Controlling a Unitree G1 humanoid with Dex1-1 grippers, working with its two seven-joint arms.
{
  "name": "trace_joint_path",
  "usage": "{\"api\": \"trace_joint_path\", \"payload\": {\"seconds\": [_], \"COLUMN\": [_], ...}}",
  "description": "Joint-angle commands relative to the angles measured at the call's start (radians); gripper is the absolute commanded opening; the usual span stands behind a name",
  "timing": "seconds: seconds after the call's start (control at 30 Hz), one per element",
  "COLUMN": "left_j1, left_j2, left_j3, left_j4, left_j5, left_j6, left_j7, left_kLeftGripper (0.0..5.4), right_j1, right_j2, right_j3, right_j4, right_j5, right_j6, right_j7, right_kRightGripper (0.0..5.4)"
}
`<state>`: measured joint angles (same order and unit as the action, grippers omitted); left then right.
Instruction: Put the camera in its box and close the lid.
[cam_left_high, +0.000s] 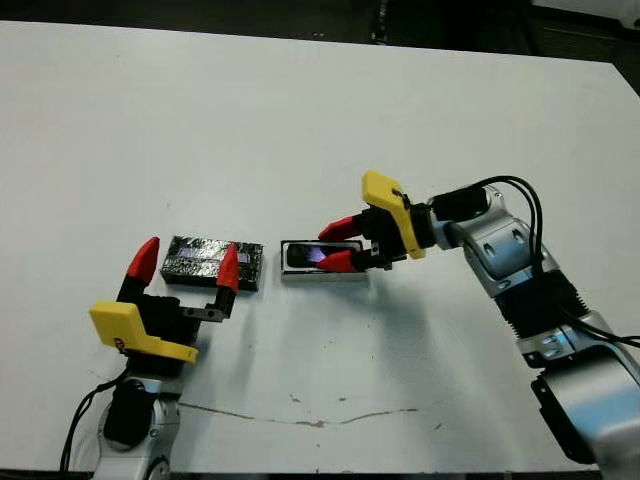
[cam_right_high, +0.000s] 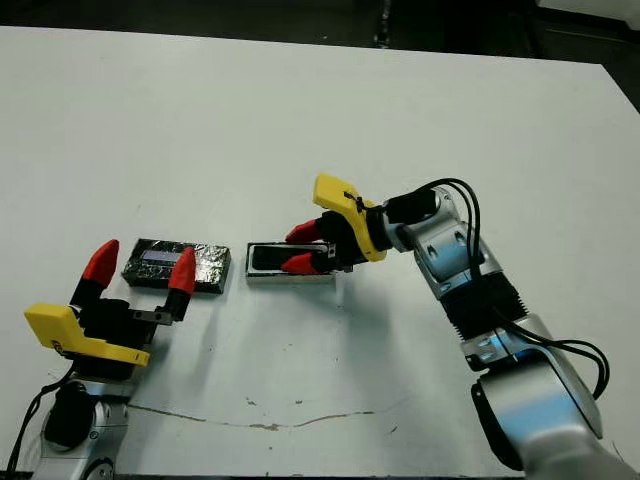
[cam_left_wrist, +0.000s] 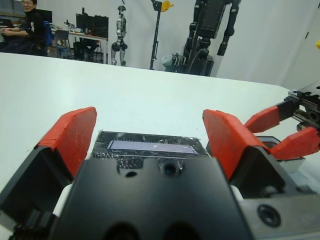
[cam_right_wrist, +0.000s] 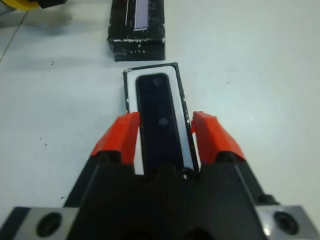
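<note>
The camera (cam_right_wrist: 157, 120), a slim black bar, lies inside the box (cam_left_high: 322, 276), a shallow white-lined tray at the table's middle. My right gripper (cam_left_high: 340, 245) is open at the box's right end, one red finger on each long side of it and the camera between them. The lid (cam_left_high: 200, 258), black and speckled with a pale label strip, lies flat just left of the box, a small gap between them. My left gripper (cam_left_high: 186, 266) is open just in front of the lid, its fingers (cam_left_wrist: 75, 135) spread about as wide as the lid.
A thin brown scratch line (cam_left_high: 300, 420) crosses the white table (cam_left_high: 300, 120) near its front edge. Beyond the far edge, the left wrist view shows a seated person (cam_left_wrist: 27, 25) and dark robot stands (cam_left_wrist: 210, 30).
</note>
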<state>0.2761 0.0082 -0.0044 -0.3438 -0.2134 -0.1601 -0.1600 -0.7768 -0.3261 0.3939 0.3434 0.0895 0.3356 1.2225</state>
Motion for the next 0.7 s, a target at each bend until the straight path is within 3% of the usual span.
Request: {"api": "trace_joint_path", "payload": {"seconds": [0.03, 0.27, 0.47, 0.7], "left_j1": [0.017, 0.019, 0.018, 0.015], "left_j2": [0.002, 0.003, 0.002, 0.002], "left_j3": [0.001, 0.002, 0.002, 0.002], "left_j4": [-0.004, -0.004, -0.001, -0.002], "left_j5": [-0.003, 0.0, 0.007, 0.006], "left_j6": [0.004, 0.0, -0.004, -0.004], "left_j7": [-0.001, -0.001, 0.002, 0.0], "left_kLeftGripper": [5.4, 5.4, 5.4, 5.4], "right_j1": [0.021, 0.025, 0.036, 0.1], "right_j2": [-0.022, -0.034, -0.068, -0.128], "right_j3": [0.0, -0.013, -0.065, -0.21], "right_j4": [0.011, -0.007, -0.086, -0.234], "right_j5": [-0.018, -0.015, 0.037, 0.175], "right_j6": [-0.02, -0.031, 0.018, 0.103], "right_j7": [-0.006, -0.013, 0.005, -0.011], "right_kRightGripper": [3.46, 4.5, 5.35, 5.38]}}
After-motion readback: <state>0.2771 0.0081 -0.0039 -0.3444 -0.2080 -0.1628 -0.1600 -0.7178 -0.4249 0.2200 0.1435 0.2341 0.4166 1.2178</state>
